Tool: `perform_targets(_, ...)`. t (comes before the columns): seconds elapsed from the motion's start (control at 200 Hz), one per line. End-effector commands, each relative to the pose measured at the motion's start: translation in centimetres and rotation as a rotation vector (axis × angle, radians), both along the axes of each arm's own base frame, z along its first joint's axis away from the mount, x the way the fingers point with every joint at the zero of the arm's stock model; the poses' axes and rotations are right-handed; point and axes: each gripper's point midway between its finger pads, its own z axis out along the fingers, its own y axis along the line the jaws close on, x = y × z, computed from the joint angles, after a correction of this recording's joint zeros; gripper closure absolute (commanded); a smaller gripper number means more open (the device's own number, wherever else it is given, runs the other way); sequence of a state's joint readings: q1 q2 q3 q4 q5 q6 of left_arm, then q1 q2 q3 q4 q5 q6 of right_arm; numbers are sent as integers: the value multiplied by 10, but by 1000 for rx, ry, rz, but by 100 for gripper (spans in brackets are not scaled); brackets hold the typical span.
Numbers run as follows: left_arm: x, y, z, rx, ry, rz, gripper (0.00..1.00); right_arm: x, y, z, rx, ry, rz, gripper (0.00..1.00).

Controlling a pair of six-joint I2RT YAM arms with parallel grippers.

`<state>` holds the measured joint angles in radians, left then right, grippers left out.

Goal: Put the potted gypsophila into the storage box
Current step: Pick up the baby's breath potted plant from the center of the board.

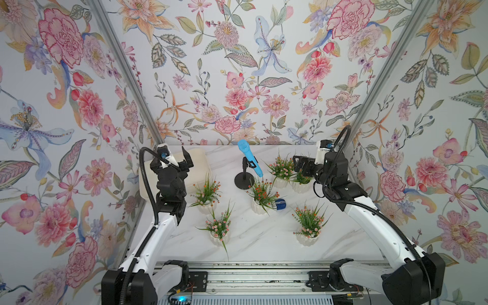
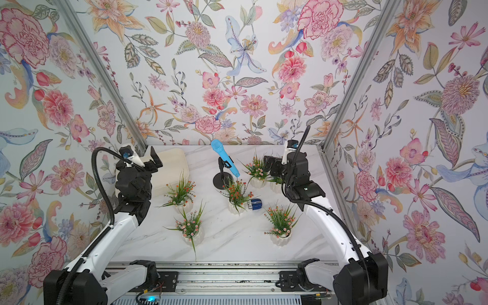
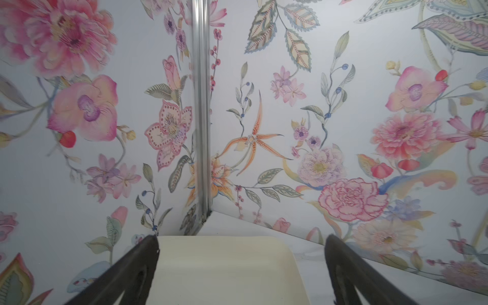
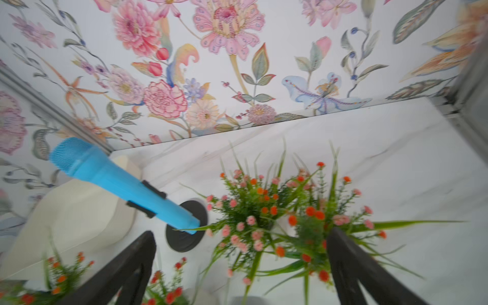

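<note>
All six potted gypsophila [image 1: 206, 194] stand on the marble table [image 1: 258, 237] and none is in the storage box [image 1: 202, 161], which lies at 10 o'clock of the table, so I judge the task is at its first pick. The right gripper [image 4: 241, 232] hovers over the two pots at 2 o'clock, jaws spread wide and empty. The next move, I think, calls for going down past the leaves to close on a white ribbed pot, then carrying it clear of the blue microphone [image 1: 249, 161] at 12 o'clock. The left gripper [image 3: 241, 237] hangs released and empty above the box. The left arm covers part of the box, one pot at 2 o'clock is mostly hidden behind the right gripper, and I cannot identify the small blue object [image 1: 280, 204] beside the centre pot
</note>
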<state>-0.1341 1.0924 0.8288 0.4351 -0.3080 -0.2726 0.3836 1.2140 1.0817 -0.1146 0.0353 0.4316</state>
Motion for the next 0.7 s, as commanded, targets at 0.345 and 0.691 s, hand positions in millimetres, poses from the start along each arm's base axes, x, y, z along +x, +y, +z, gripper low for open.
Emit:
perform_targets(0.345,-7,-157,-2,-367,166,-514,0,-38,129,26,292,71,162,0)
perform_targets(0.691,-34,-151,-5,-507,-17,-600,0,-27,144,44,438,28,339,0)
